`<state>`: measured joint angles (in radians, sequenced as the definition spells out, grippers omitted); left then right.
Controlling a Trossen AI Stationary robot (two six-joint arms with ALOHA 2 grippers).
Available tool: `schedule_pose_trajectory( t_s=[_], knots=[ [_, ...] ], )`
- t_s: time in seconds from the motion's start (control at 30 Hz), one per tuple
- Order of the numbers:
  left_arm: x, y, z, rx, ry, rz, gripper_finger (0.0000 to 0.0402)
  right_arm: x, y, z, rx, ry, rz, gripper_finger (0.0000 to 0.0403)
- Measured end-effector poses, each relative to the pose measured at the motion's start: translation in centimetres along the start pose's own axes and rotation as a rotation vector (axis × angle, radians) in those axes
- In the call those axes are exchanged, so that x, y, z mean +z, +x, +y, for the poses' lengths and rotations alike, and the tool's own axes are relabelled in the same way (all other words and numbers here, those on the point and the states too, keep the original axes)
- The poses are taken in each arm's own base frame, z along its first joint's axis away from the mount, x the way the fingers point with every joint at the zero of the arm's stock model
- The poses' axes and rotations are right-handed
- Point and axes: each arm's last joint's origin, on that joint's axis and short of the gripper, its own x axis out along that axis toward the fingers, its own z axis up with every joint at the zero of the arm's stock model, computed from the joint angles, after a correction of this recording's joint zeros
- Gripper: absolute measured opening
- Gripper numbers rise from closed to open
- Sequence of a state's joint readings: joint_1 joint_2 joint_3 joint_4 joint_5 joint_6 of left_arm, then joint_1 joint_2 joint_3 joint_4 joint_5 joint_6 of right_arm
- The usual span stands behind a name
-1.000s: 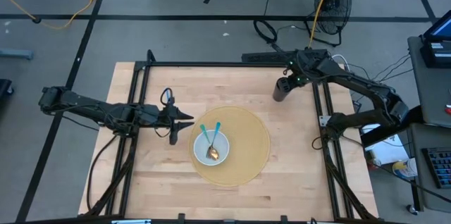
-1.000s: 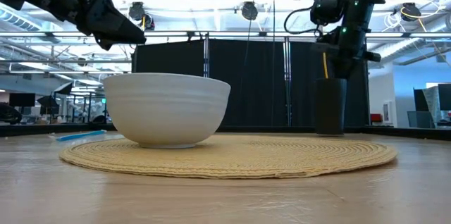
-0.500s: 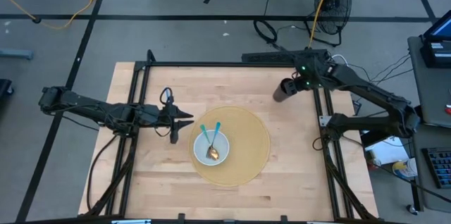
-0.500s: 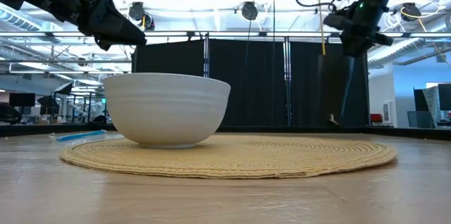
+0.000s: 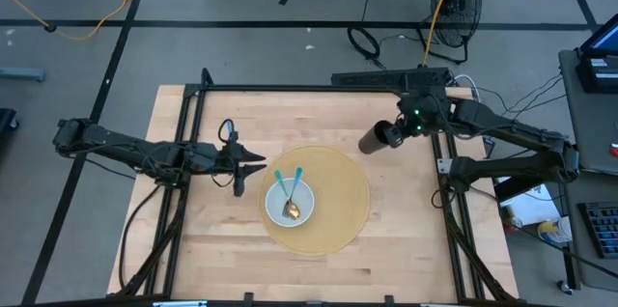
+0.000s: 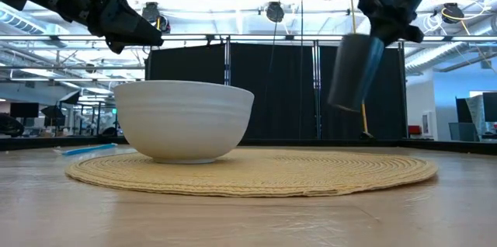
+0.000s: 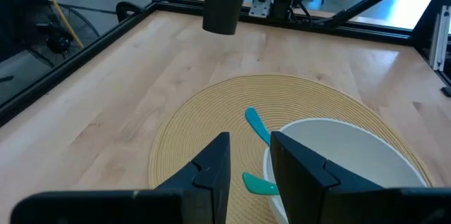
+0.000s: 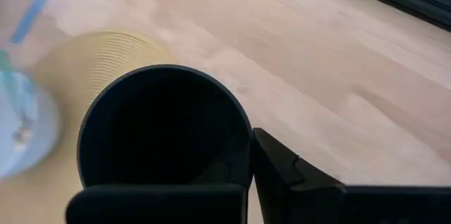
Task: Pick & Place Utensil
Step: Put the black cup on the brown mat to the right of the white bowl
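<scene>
Bright ceiling lights glare; the moving cup point(image 6: 355, 72) blurs.

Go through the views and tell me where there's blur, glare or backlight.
Low view: bright ceiling lights backlight the scene, and the tilted dark cup is motion-smeared. Right wrist view: the bowl and teal handle are soft and blurred. High view: even, sharp. Left wrist view: bright window glare in one corner.

High view straight down over whole table point(image 5: 193, 249), low view level at tabletop, close to bowl point(image 6: 183, 121) at frame left, wrist views near, all sharing mat point(image 5: 352, 191)
</scene>
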<state>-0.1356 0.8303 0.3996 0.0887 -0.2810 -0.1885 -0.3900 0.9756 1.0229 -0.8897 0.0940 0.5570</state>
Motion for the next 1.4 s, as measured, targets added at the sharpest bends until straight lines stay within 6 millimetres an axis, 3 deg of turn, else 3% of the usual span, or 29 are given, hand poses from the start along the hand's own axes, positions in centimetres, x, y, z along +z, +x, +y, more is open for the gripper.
schedule_pose_trajectory(
  t_s=[0.27,0.5,0.7,1.07,1.4],
  knots=[
    [0.0,0.0,0.0,0.0,-0.001,0.0,0.0108,0.0,-0.9,3.0,0.15,-0.066,-0.04,0.0],
    [0.0,0.0,0.0,0.0,-0.006,0.001,0.0108,1.0,-2.4,6.1,0.179,-0.144,-0.049,0.0],
    [0.0,0.0,0.0,0.0,-0.006,0.002,0.0108,1.5,-2.5,9.4,0.197,-0.22,-0.019,0.0],
    [0.0,0.0,0.0,0.0,-0.007,0.004,0.0108,1.4,-0.1,15.2,0.187,-0.361,0.092,0.0],
    [-0.1,0.0,0.0,0.0,-0.028,0.009,0.0108,-0.1,2.8,16.9,0.134,-0.415,0.179,0.0]
  ],
)
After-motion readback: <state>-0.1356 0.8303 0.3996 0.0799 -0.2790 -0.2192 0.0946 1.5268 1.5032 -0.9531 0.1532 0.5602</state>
